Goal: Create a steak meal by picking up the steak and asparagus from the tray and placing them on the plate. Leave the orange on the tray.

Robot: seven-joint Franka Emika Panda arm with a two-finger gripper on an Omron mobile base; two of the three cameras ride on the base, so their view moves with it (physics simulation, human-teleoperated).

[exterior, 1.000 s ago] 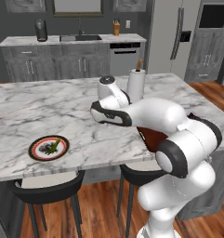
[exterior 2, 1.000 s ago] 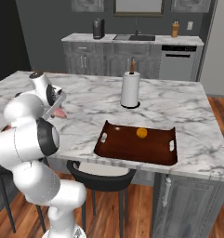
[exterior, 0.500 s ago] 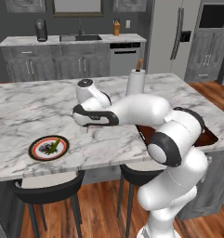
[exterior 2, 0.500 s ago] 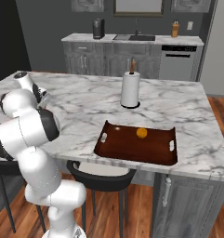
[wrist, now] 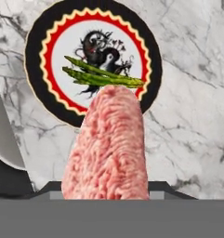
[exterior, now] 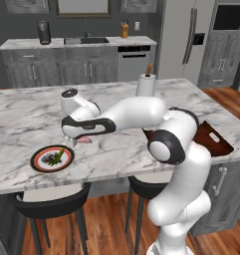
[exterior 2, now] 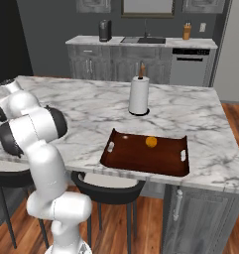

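Three asparagus (wrist: 102, 76) stalks lay across the white centre of the plate (wrist: 39, 42), and the plate serves as the landmark for the rest. It sat on the marble counter (exterior: 22, 114) near the front edge, above a dark stool (exterior: 47, 201). The gripper (exterior: 77, 141) hung over the counter just right of the plate and a little behind it, reaching out from the white arm (exterior: 141, 112). It was clamped on the steak (wrist: 108, 144), a pinkish-red slab that stuck out from between the fingers; in the left base view the steak (exterior: 84, 141) showed as a pink tab just beside the plate (exterior: 52, 158), apart from it and above the counter. In the hand view the steak's far end overlapped the near rim of the plate and just reached the asparagus in the picture, though whether it touched either could not be told. Well to the right of the plate lay the tray (exterior 2: 141, 158), at the counter's front edge, with the orange (exterior 2: 150, 142) resting on it toward its back. A paper towel roll (exterior 2: 139, 95) stood upright on the counter behind the tray, far from the plate.
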